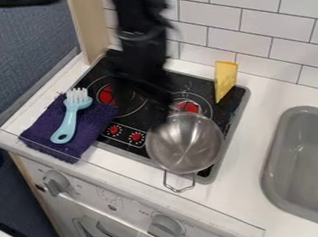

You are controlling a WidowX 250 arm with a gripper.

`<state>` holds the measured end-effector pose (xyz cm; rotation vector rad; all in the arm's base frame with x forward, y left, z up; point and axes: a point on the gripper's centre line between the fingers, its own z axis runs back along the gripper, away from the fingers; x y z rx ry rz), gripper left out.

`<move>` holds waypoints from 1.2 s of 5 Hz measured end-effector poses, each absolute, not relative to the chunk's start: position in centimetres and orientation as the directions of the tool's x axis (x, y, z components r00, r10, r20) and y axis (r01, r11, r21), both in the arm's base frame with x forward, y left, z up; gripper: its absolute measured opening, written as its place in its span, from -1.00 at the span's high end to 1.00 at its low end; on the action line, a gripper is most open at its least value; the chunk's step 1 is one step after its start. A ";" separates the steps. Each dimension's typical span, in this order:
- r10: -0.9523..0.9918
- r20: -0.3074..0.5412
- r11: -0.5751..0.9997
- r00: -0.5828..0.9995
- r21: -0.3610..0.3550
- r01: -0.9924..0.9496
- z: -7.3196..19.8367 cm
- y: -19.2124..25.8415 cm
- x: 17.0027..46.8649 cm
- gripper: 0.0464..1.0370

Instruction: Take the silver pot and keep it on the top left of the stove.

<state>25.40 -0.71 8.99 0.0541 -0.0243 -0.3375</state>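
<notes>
From my camera, I have the arm coming in from the top edge, with the gripper [160, 114] hanging low over the stove [138, 121], right by the back left part of the pot's rim. I cannot tell how far open the gripper is, nor whether it has hold of the pot [186, 145]. The silver pot sits at the front right of the stove, its inside facing up at me and its wire handle [179, 185] sticking out past the front edge over the counter [253, 135]. One red burner [189, 107] shows just behind it. To the left, I see a purple cloth [98, 121] overlapping the stove's edge, with a light blue brush [69, 121] lying on it, white bristles toward the back. A yellow cheese wedge [225, 81] stands at the stove's back right, and the grey sink [294, 156] is over on the right.
</notes>
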 end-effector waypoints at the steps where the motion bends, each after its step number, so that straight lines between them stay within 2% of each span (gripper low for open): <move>1: -0.364 0.035 0.931 0.931 0.033 0.363 8.1 -3.7 25.8 -0.93; 2: -0.387 0.038 0.922 0.921 0.027 0.386 6.2 -6.2 26.2 -0.93; 4: -0.331 0.114 0.943 0.937 0.013 0.331 3.7 -7.3 27.6 -0.93; 5: -0.337 0.154 0.941 0.929 0.010 0.339 3.1 -8.6 27.9 -0.93; 6: -0.327 0.172 0.944 0.929 0.022 0.328 2.8 -8.7 28.0 -0.84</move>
